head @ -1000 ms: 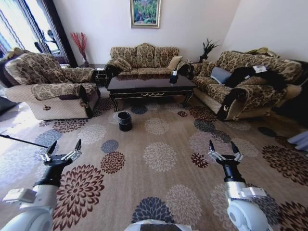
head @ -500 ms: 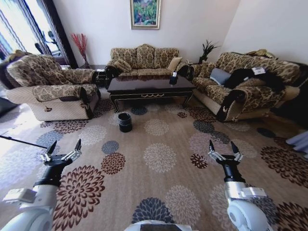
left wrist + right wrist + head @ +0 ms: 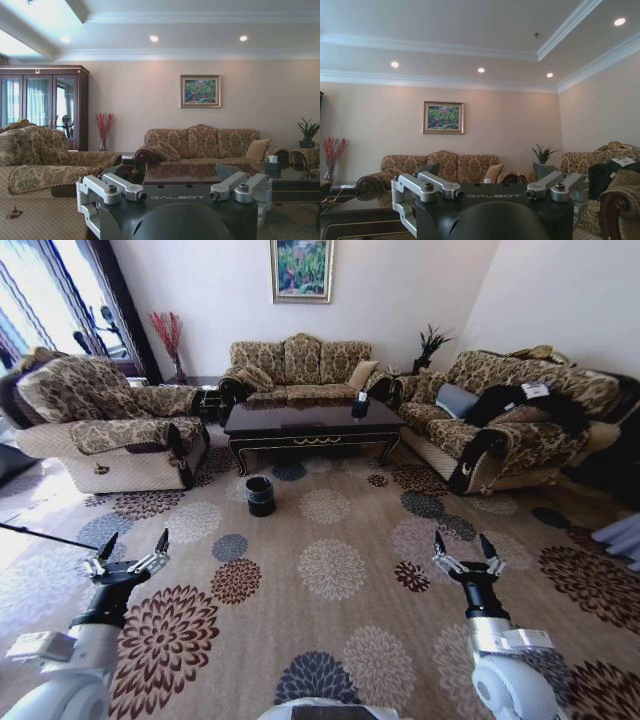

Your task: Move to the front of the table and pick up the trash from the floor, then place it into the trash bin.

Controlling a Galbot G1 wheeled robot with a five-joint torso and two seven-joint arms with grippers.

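Note:
The dark glossy table (image 3: 312, 425) stands far ahead between the sofas; it also shows in the left wrist view (image 3: 200, 172) and the right wrist view (image 3: 350, 207). The small black trash bin (image 3: 260, 494) sits on the floor (image 3: 330, 565), a flower-patterned beige carpet, just in front of the table's left end. The trash is out of view. My left gripper (image 3: 134, 545) and right gripper (image 3: 463, 545) hang open over the near carpet, low on each side, holding nothing.
An armchair (image 3: 100, 430) stands at the left, a sofa (image 3: 298, 362) behind the table and another sofa (image 3: 500, 415) at the right. A dark tissue box (image 3: 361, 405) rests on the table. A thin black rod (image 3: 40, 533) lies at far left. Open carpet stretches ahead.
The whole head view has shifted slightly, with the table and bin sitting a little lower in the picture. Both arms hold the same pose.

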